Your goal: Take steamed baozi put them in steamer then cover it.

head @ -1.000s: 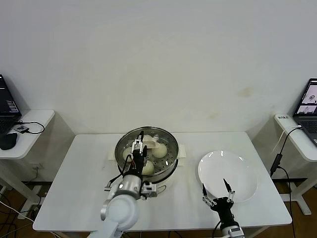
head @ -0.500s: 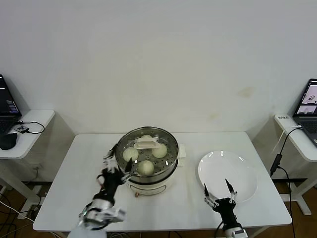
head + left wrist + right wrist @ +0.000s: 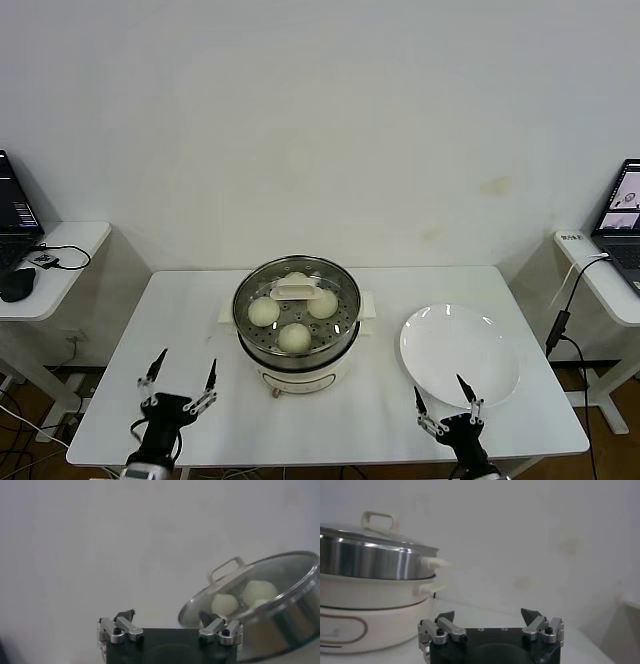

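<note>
Head view cuts off both arms at the lower edge, so only the 2 grippers and a short part of each wrist can be seen. The steamer (image 3: 296,330) stands in the middle of the white table (image 3: 120,390), and the cover (image 3: 297,300) sits on top of it with its cream handle (image 3: 296,291) in the centre. Through the glass 3 buns (image 3: 293,337) are clear; a 4th one at the back is mostly hidden behind the handle, so I cannot be sure of it. In the left wrist view 3 buns can be made out under the cover (image 3: 252,587), and the steamer is cut off at the edge of the picture.

The left gripper (image 3: 180,376) is near the front left part of the table, well apart from the steamer, with its fingers spread wide and nothing between them. The right gripper (image 3: 444,396) is near the front right, just before the empty white plate (image 3: 459,353), also spread wide and holding nothing. The steamer lies between the 2 grippers and farther back.
</note>
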{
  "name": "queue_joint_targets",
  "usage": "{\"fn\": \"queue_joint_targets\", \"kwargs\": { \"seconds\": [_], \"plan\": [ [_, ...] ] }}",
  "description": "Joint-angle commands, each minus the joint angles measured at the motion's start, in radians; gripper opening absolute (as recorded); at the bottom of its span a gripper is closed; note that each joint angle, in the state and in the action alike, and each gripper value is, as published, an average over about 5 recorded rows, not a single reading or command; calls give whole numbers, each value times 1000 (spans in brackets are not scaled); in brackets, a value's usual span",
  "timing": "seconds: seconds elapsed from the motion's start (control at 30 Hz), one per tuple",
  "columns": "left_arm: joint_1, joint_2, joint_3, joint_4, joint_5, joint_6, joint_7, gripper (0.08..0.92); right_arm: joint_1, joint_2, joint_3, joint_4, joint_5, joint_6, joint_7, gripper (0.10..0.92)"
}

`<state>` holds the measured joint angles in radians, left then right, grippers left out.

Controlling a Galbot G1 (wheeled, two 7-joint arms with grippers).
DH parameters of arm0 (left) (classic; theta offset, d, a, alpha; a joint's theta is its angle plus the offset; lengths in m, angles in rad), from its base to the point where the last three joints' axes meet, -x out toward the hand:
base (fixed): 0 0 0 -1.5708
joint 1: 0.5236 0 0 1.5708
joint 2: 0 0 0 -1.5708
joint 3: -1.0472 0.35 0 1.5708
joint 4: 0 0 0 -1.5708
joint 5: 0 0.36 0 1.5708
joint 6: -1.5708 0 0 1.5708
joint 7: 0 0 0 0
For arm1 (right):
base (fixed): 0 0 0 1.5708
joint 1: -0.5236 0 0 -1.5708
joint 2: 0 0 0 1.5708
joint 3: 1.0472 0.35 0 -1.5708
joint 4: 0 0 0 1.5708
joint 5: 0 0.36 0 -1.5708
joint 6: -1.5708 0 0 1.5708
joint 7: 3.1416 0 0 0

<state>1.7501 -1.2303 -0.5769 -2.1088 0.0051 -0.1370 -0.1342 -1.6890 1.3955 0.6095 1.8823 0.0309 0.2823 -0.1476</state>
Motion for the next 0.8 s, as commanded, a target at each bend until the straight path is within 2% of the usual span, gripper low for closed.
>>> {"fn": "queue_joint_targets", "kwargs": {
  "seconds": [0.03, 0.3, 0.57, 0.8],
  "plan": [
    [136, 12, -77, 45, -308, -117, -4, 823, -51, -41, -10, 34, 40, -20, -12, 823],
    [131, 16, -73, 59, -307, -116, 31, 823, -66, -33, -4, 47, 57, -8, -27, 823],
    [151, 18, -75, 74, -308, -133, 69, 823, -118, -32, -15, 92, 66, -59, -27, 823],
    [166, 13, -67, 82, -306, -141, 75, 823, -145, -23, -12, 105, 68, -75, -21, 822]
  ]
}}
